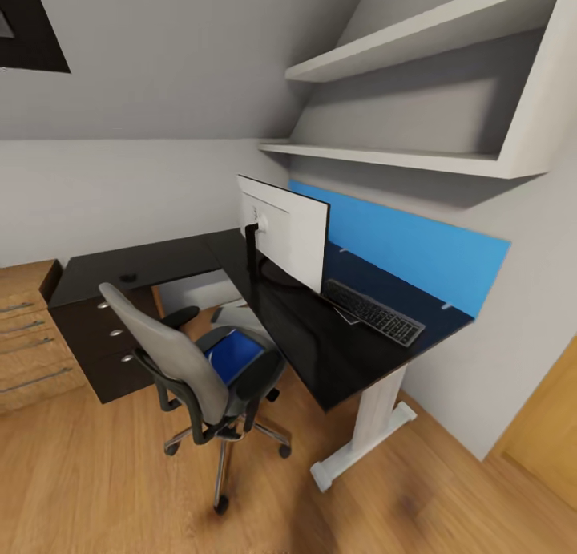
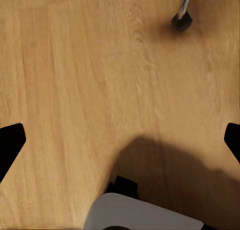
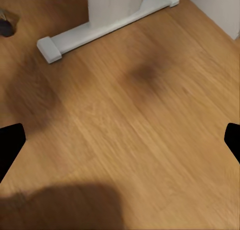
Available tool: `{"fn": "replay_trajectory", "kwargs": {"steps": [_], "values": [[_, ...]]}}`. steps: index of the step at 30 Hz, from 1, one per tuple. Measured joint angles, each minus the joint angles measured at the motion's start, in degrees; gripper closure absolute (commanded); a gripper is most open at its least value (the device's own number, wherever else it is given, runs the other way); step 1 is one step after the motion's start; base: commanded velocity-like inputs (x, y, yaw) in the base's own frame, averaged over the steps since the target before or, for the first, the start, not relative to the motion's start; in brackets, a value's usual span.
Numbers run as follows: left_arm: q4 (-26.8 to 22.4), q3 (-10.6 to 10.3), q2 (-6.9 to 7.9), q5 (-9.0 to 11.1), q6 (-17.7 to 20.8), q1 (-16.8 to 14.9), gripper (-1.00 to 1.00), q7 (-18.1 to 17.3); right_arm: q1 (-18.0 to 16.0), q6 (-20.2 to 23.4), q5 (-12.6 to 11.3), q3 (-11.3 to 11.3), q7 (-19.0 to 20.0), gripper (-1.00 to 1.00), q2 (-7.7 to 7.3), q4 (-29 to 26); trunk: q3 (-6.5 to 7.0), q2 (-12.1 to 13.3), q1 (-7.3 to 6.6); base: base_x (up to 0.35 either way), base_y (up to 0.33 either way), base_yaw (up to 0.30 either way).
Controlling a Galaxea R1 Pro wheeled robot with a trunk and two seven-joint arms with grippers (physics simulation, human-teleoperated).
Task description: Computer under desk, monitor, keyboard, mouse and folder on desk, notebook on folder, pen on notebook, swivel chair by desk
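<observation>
The black L-shaped desk (image 1: 320, 353) fills the corner. On it the monitor (image 1: 284, 232) stands with its white back toward me, and the dark keyboard (image 1: 373, 312) lies just beyond it. The small black mouse (image 1: 128, 278) rests on the desk's left wing. In front of the desk stands the grey swivel chair (image 1: 172, 357), with the blue folder (image 1: 232, 355) flat on its seat. A light grey box, likely the computer (image 1: 237, 317), shows under the desk. My left gripper (image 2: 120, 142) and right gripper (image 3: 120, 142) both hang open over bare wooden floor.
An oak drawer chest (image 1: 28, 337) stands left of the desk's drawers (image 1: 112, 333). White shelves (image 1: 417, 45) and a blue panel (image 1: 409, 245) are on the wall. The desk's white foot (image 3: 100, 27) and a chair castor (image 2: 182, 21) are close to my arms.
</observation>
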Motion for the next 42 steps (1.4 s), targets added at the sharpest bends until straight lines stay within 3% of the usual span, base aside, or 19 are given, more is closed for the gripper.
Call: {"fn": "replay_trajectory", "kwargs": {"steps": [6,7,8,10,12,18,25,28,32,36,39,42], "values": [[0.4,0.0,0.05,0.0,1.0,-0.1,-1.00,0.0,0.0,0.0,0.0,0.0,0.0,-1.00,-0.03,0.0,-1.30,-2.4,1.32,0.000,0.000,0.264],[0.5,0.0,0.09,0.0,2.7,-0.1,-1.00,0.0,0.0,0.0,0.0,0.0,0.0,-1.00,-0.04,0.0,-1.52,-2.8,1.54,0.000,0.000,0.264],[0.5,0.0,0.21,0.0,8.3,-0.1,-1.00,0.0,0.0,0.0,0.0,0.0,0.0,-1.00,-0.07,0.0,-1.74,-3.2,1.76,0.000,0.000,0.264],[0.5,0.0,0.35,0.1,13.2,-0.1,-1.00,0.0,0.0,0.0,0.0,0.0,0.0,-1.00,-0.08,0.0,-2.17,-4.0,2.20,0.000,0.000,0.264],[0.5,0.0,0.39,0.1,15.3,-0.1,-1.00,-0.1,0.0,0.0,0.0,0.0,0.0,-1.00,-0.09,0.2,-2.61,-4.8,2.64,0.000,0.000,0.264],[0.3,0.0,0.28,0.1,16.6,-0.2,-1.00,-0.2,0.0,0.0,0.0,0.0,0.0,-1.00,-0.09,0.3,-3.91,-7.2,3.96,0.000,0.000,0.264],[0.3,0.0,0.06,0.0,15.1,-0.2,-1.00,-0.3,0.0,0.1,0.0,0.0,0.1,-1.00,-0.17,0.3,-5.51,-10.0,5.49,0.000,0.000,0.231],[0.4,0.0,-0.01,0.0,12.3,-0.2,-1.00,-0.2,0.0,0.1,-0.1,0.0,0.1,-1.00,-0.18,0.3,-6.24,-11.2,6.15,0.000,0.000,0.171],[0.6,0.2,-0.12,-0.1,5.2,-0.2,-1.00,-0.2,0.0,0.1,0.0,0.0,0.1,-1.00,-0.20,0.3,-7.26,-12.8,7.03,0.000,0.000,0.131],[0.6,0.3,-0.17,-0.1,2.7,-0.2,-1.00,-0.2,0.0,0.1,0.0,0.0,0.1,-1.00,-0.20,0.2,-8.30,-14.4,7.91,0.000,0.000,0.124],[0.6,0.3,-0.34,-0.1,2.2,-0.2,-1.00,-0.3,0.0,-0.2,1.8,0.1,0.4,-1.00,-0.26,0.3,-9.07,-15.6,8.57,0.000,0.000,0.127],[1.0,0.3,-1.76,-0.1,2.2,-0.2,-1.00,-0.2,0.0,-0.2,3.8,0.2,0.5,-1.00,-0.27,0.3,-9.85,-16.9,9.23,0.000,0.000,0.153]]}}
